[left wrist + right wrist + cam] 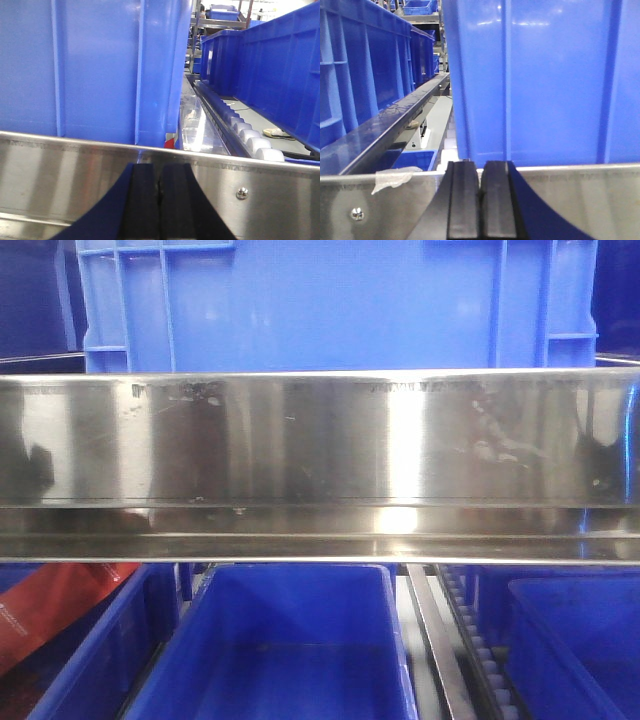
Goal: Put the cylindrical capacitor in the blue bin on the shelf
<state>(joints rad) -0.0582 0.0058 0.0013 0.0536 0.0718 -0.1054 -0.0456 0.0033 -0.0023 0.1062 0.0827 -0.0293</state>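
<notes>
**Both grippers closed at the steel rail, capacitor not visible**

The front view is filled by the shelf [320, 440], whose wide polished stainless-steel front rail runs across the middle of the picture and mirrors blurred shapes. Fine engraved or stamped marks run along the rail's upper edge, too small to read. Behind and above the rail stands a large blue bin [330, 300] with ribbed walls. Below the rail, on the lower tier, lies an open blue tray [290, 640], with another blue bin [575, 640] to its right, beyond a roller track [470, 640]. At the lower left a red sheet [50, 610] with small white print shows; the writing cannot be read.

In the left wrist view the left gripper [160, 200] has its two black pads pressed together, nothing seen between them. It sits just in front of the steel rail, where a screw [242, 192] shows at the right. Beyond the rail rises the ribbed blue bin wall, and white rollers recede to the far right beside more blue bins.

In the right wrist view the right gripper [480, 200] is likewise closed with pads touching. A torn piece of clear tape [395, 177] clings to the rail's top edge at the left.

The cylindrical capacitor appears in none of the views.
</notes>
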